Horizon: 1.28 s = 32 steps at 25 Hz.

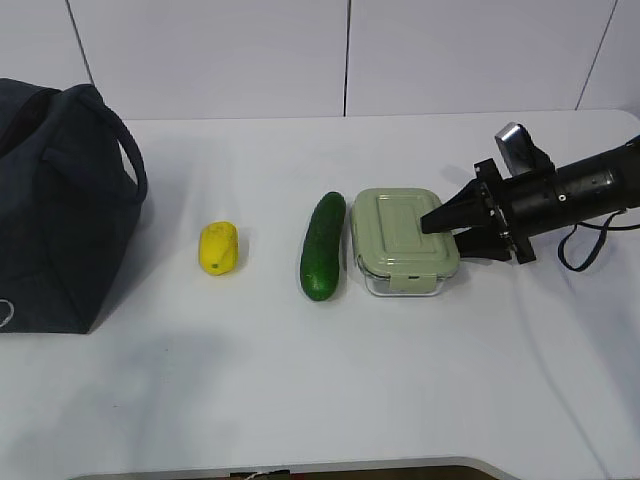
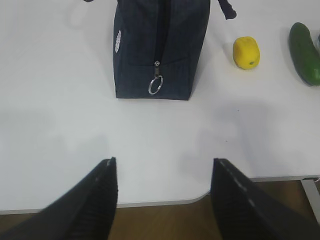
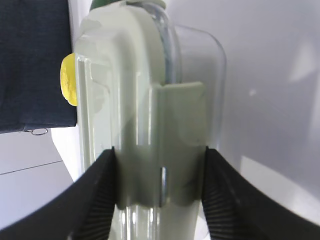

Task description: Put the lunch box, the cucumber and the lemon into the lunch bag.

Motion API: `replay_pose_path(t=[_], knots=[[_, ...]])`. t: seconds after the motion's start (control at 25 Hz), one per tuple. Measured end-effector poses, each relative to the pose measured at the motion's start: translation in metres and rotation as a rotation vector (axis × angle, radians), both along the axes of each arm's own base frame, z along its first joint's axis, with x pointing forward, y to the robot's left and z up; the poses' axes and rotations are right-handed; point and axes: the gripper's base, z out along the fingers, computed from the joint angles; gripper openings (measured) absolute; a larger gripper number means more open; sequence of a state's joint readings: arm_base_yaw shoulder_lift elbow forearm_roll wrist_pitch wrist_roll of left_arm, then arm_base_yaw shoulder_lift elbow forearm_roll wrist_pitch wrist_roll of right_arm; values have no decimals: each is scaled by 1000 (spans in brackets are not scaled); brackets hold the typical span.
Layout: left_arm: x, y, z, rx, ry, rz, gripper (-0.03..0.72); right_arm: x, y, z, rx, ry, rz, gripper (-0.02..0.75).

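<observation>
No readable text, numbers or signs anywhere you look. Lunch bag (image 2: 152, 47) carries small pale oval patch (image 2: 118, 41) on end panel, left of zipper; could be logo, but marks too small and blurred for you to read. Lunch box (image 1: 404, 240) lid plain, no print you can make out.

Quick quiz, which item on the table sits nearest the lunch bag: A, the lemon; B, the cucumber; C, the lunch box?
A: in the exterior view the lemon lies just right of the lunch bag, with the cucumber and then the lunch box farther right.
</observation>
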<state>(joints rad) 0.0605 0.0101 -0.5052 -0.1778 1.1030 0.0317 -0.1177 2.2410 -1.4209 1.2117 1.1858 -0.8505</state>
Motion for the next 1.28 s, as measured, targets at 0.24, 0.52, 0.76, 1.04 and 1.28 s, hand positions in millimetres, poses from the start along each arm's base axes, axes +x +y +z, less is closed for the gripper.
replay_pose_path(t=[0.24,0.52,0.76,1.04,1.28], knots=[[0,0,0,0,0,0,431,2,0,1,11,6,-31,382],[0,0,0,0,0,0,431,2,-1,4,-7,5,-32,379],[0,0,0,0,0,0,431,0,-2,23,-32,-25,-42,379],[0,-1,0,-7,0,-5,430,-2,4,42,-28,-32,-52,379],[2,-3,1,-35,7,-22,335,-7,27,63,-28,-68,-4,379]])
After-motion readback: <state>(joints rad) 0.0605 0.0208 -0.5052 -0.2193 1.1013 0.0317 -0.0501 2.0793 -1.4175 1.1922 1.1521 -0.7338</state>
